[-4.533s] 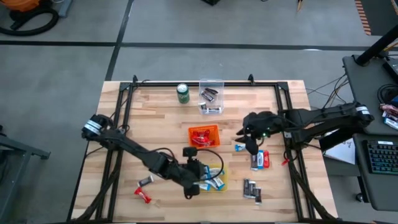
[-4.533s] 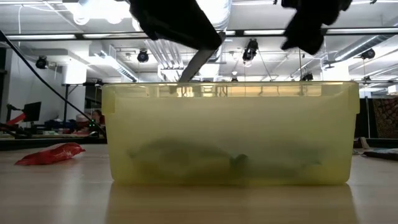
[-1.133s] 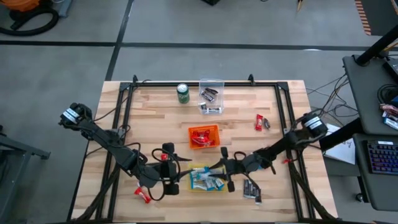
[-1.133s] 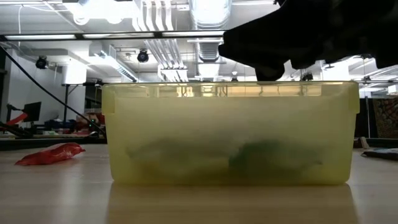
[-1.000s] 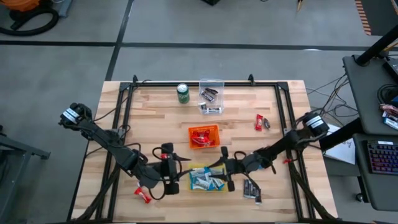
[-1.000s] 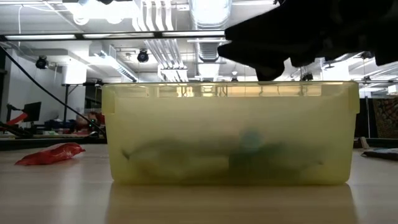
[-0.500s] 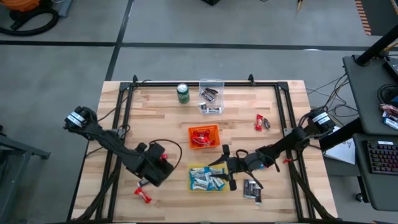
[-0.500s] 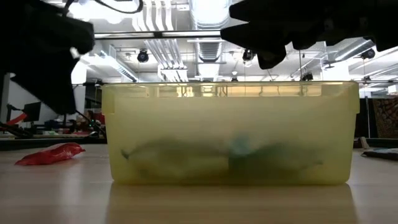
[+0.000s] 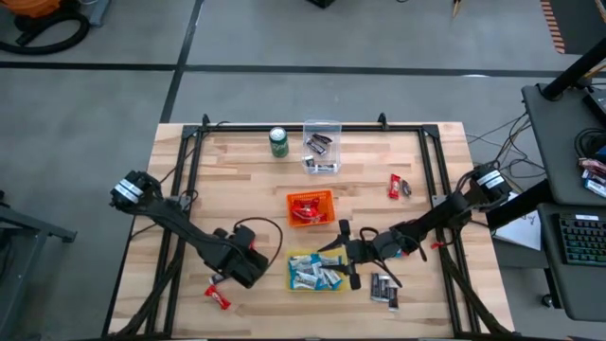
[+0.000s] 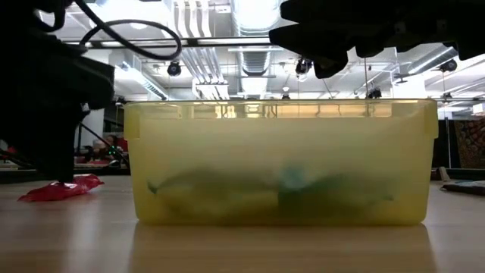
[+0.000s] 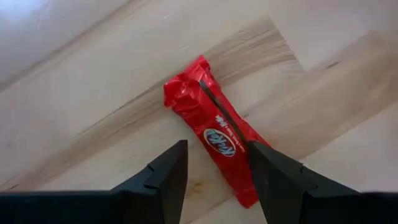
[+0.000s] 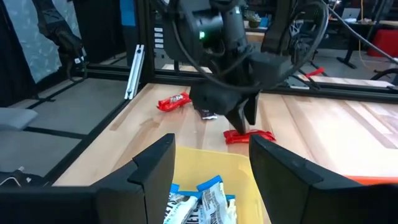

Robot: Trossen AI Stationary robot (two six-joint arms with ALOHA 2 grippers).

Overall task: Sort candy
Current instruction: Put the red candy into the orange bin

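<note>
1. Left hand point(image 11: 214, 177) hangs over a red candy bar point(image 11: 214, 127) lying flat on the wooden surface point(image 11: 93, 112); its fingers stand apart, straddling the bar's near end, gripping nothing.
2. Our right hand point(image 12: 211, 162) hovers open and empty at the rim of the yellow bin point(image 9: 337, 259), where blue-and-white candy point(image 9: 312, 273) lies.
3. We judge the next move to be a pinch on the red bar. The bar lies slantwise to the fingers, so a closing grip may catch only the wrapper's edge and slip, or push the bar aside.
4. Another red bar point(image 9: 219, 297) lies near; we could nudge it.
</note>
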